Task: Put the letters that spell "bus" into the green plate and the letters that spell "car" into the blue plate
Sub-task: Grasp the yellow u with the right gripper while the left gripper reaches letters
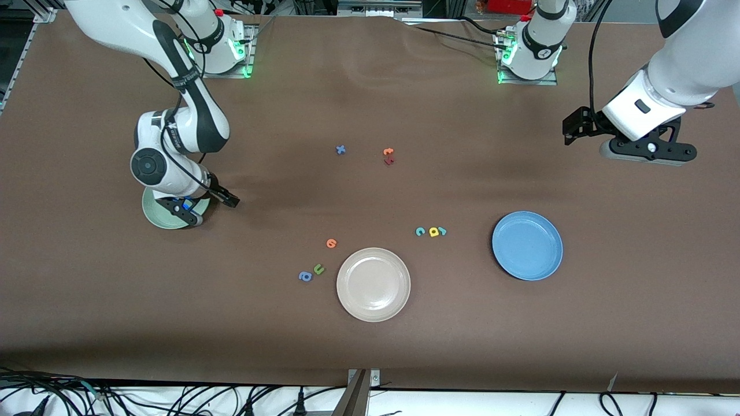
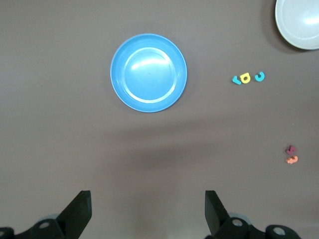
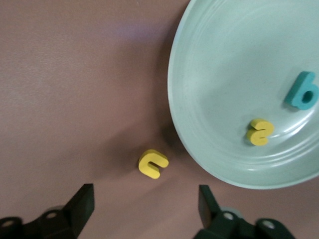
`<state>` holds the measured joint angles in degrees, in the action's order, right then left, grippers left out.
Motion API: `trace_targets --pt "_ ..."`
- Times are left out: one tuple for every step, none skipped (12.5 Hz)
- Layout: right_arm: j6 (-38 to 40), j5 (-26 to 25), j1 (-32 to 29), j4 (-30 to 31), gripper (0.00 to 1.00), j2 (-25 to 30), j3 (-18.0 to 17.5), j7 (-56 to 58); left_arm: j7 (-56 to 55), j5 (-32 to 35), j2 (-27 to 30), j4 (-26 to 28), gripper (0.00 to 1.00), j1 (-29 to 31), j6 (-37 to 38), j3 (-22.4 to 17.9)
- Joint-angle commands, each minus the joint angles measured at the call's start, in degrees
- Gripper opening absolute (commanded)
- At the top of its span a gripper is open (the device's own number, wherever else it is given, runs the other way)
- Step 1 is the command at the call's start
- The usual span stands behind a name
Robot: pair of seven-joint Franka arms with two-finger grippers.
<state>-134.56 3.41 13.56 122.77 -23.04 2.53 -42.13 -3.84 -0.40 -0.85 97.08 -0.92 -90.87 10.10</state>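
Observation:
The green plate (image 3: pixel 199 124) holds the teal b (image 3: pixel 302 91) and the yellow s (image 3: pixel 260 131). The yellow u (image 3: pixel 152 164) lies on the table just outside its rim. My right gripper (image 3: pixel 144 209) hangs open and empty over the table beside the u, at the green plate (image 1: pixel 157 216). The teal c (image 1: pixel 420 231), yellow a (image 1: pixel 433 232) and teal r (image 1: pixel 442 231) lie in a row on the table beside the empty blue plate (image 1: pixel 527 245). My left gripper (image 2: pixel 148 211) waits open over bare table toward the left arm's end, above and apart from the blue plate (image 2: pixel 148 72).
A beige plate (image 1: pixel 373 284) sits near the front camera. An orange letter (image 1: pixel 331 243), a green u (image 1: pixel 318 268) and a blue a (image 1: pixel 305 276) lie beside it. A blue x (image 1: pixel 341 149) and orange and dark red letters (image 1: pixel 388 156) lie mid-table.

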Motion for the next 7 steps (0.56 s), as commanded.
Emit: trace_targets --pt "-3.5 0.5 -0.4 2.0 0.57 0.5 -0.4 -0.8 -0.3 -0.8 -5.3 -2.8 1.00 -1.5 -0.1 2.4" --pt "-4.2 0.5 -0.4 2.5 0.46 0.4 -0.5 -0.8 -0.5 -0.6 -7.7 -4.0 1.00 -1.8 -2.1 2.6" --pt "-4.8 0.5 -0.4 2.8 0.44 0.4 -0.4 -0.8 -1.1 -0.4 -10.0 -4.3 1.00 -2.5 -5.4 2.6" --pt "-5.2 0.5 -0.4 3.0 0.44 0.4 -0.4 -0.4 -2.8 -0.4 -12.4 -4.3 1.00 -3.6 -9.2 2.6" --pt "-6.0 0.5 -0.4 3.3 0.44 0.3 -0.4 0.0 -5.0 -0.3 -15.4 -4.4 1.00 -3.7 -13.2 2.6" --pt "-7.5 0.3 -0.4 3.7 0.44 -0.2 -0.4 0.2 -7.5 -0.4 -17.7 -4.4 1.00 -4.9 -17.2 2.6" --pt "-9.3 0.2 -0.4 4.3 0.44 -0.3 -0.4 0.4 -9.9 0.0 -19.7 -4.4 1.00 -6.4 -20.6 2.6"
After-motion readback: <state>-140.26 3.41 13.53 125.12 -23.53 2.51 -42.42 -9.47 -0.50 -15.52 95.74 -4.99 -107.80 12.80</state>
